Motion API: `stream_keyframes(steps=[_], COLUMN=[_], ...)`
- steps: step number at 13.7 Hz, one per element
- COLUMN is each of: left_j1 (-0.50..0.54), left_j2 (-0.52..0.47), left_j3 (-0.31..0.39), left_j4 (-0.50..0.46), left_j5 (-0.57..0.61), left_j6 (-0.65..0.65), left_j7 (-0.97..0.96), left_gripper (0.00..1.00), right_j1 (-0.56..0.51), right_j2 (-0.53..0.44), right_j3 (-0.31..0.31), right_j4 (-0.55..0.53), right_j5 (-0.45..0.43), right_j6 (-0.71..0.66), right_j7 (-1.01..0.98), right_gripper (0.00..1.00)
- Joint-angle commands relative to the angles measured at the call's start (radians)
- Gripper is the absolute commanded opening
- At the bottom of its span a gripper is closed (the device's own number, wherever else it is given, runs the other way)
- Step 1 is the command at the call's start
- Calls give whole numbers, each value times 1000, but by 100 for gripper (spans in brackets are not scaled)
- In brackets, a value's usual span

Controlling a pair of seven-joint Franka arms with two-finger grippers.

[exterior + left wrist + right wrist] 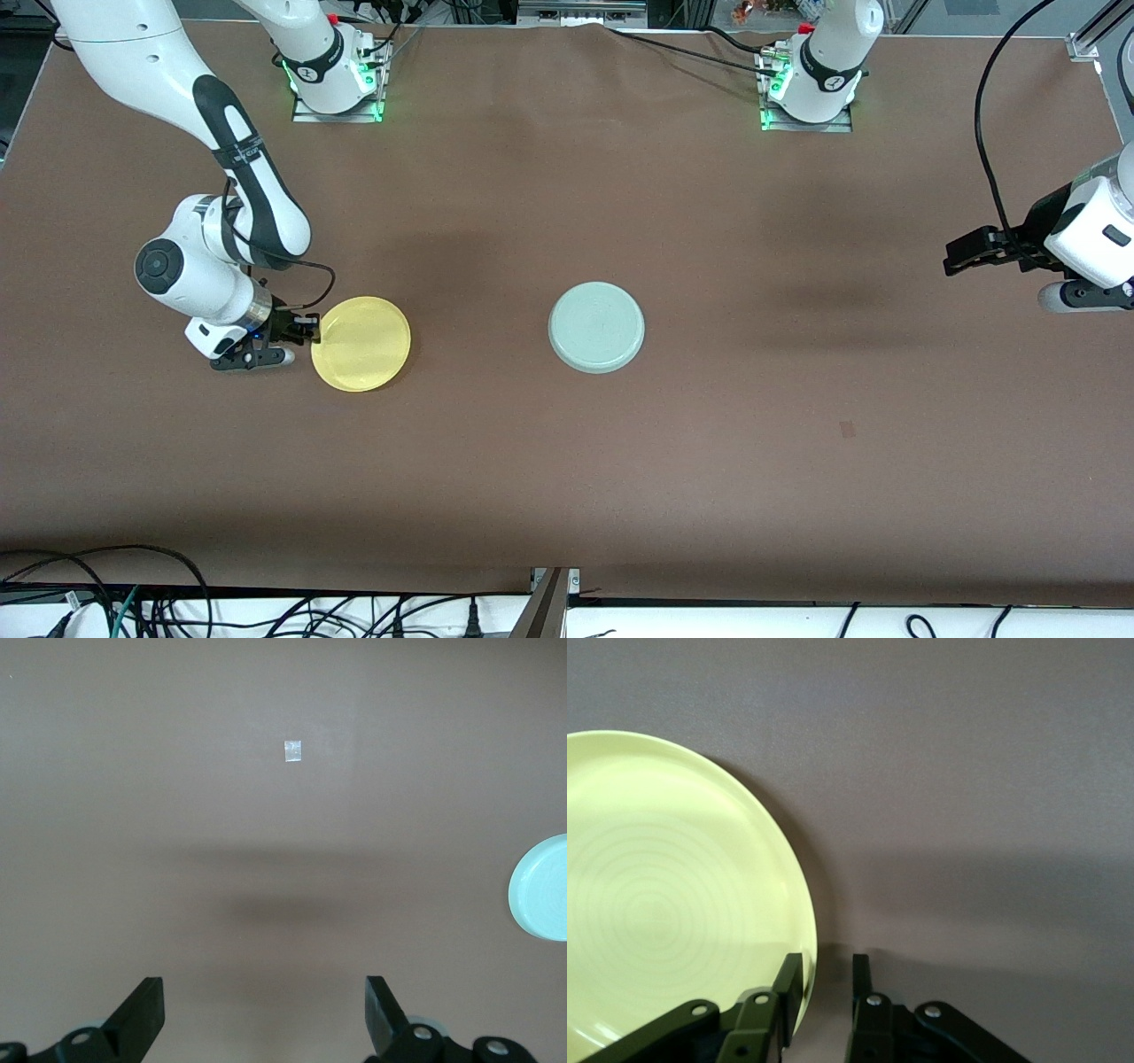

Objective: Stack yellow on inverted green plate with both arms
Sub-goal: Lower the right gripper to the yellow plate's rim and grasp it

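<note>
Right gripper (pixel 819 979) is closing on yellow (pixel 361 343) at its rim; thin hold could slip when lifted. Left gripper (pixel 266 1010) waits, spread.

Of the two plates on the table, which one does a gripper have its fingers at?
The yellow plate, toward the right arm's end of the table: the right gripper straddles its rim. The green plate lies upside down, alone, mid-table; the left gripper waits open, away from it.
</note>
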Motion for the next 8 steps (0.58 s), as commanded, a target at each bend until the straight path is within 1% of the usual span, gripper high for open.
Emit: stream_keyframes(steps=[1,4,7,8], left_j1=[-9,-31,-49,-49], left_j2=[-27,-21,-21,-27], left_j3=[28,42,40,40], left_j4=[-26,-22,-18,-18], left_j5=[2,3,0,0], left_j6=[10,12,12,9], left_j7=[21,41,40,40], left_gripper=[100,100,100,100], right_j1=[-1,-1,0,0], right_j2=[-4,-4,-5,-7], right_j3=[5,5,10,11], right_j4=[-4,-4,-4,-4], right_j5=[29,29,31,31], right_j6=[3,3,2,2], right_j7=[-6,-6,-9,-12], right_gripper=[25,17,0,0])
